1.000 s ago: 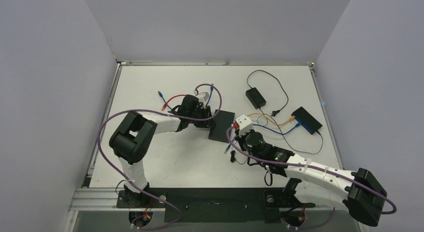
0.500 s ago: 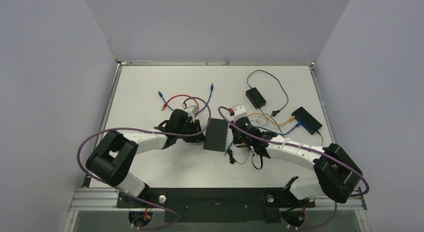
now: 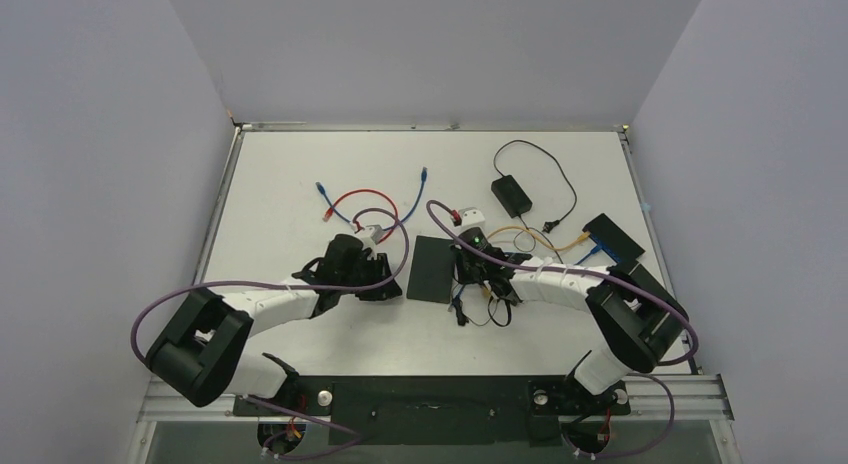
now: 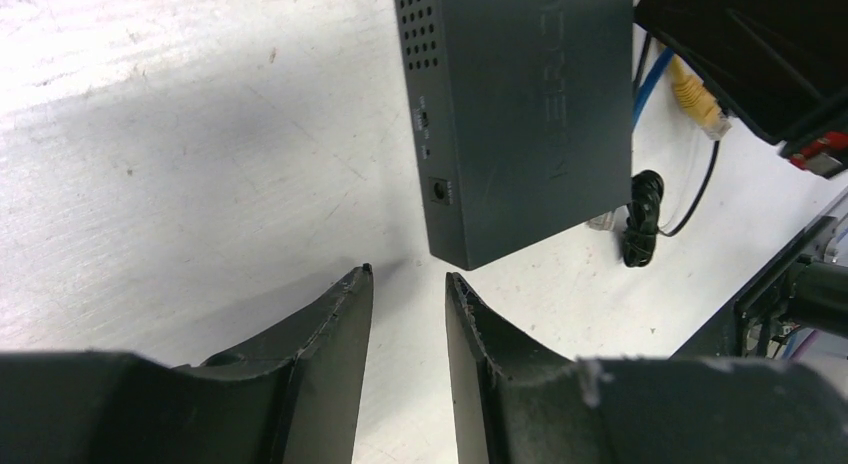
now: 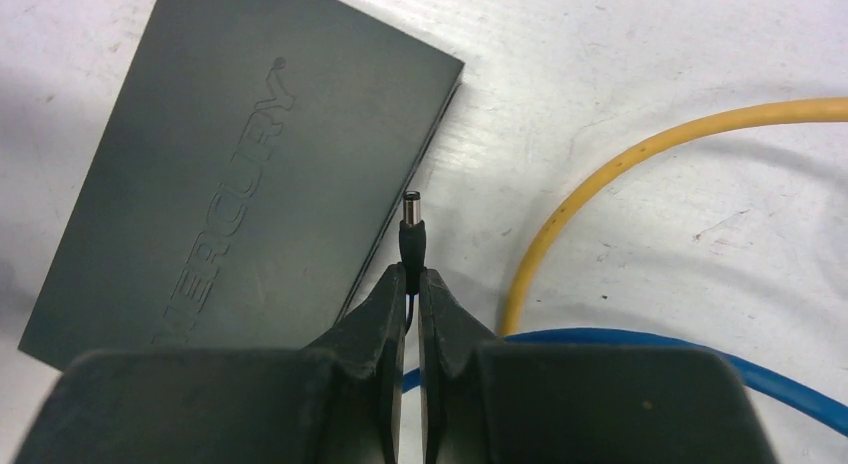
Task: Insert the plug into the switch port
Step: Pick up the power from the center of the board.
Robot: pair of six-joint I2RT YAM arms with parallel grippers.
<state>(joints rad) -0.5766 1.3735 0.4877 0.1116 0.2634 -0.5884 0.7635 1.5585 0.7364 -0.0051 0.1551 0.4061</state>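
Observation:
The switch (image 3: 430,269) is a flat dark grey box lying mid-table. Its left side face shows a small round port (image 4: 438,191). My left gripper (image 4: 408,277) stands open just short of the switch's near corner, with bare table between its fingers. In the top view the left gripper (image 3: 385,284) sits to the switch's left. My right gripper (image 5: 411,274) is shut on a black barrel plug (image 5: 412,229), whose metal tip points forward beside the switch's right edge (image 5: 420,154), apart from it. The right gripper (image 3: 470,269) is at the switch's right side.
A yellow cable (image 5: 620,164) and a blue cable (image 5: 620,339) lie right of the plug. A coiled black cord (image 4: 640,219) lies beside the switch. Farther back are a black adapter (image 3: 511,194), a second black box (image 3: 613,236), and red (image 3: 355,197) and blue (image 3: 417,189) patch cables.
The left gripper has drawn back toward the near left, off the switch. The switch has ended up slightly nearer. The right arm swung in to the switch's right edge with the plug.

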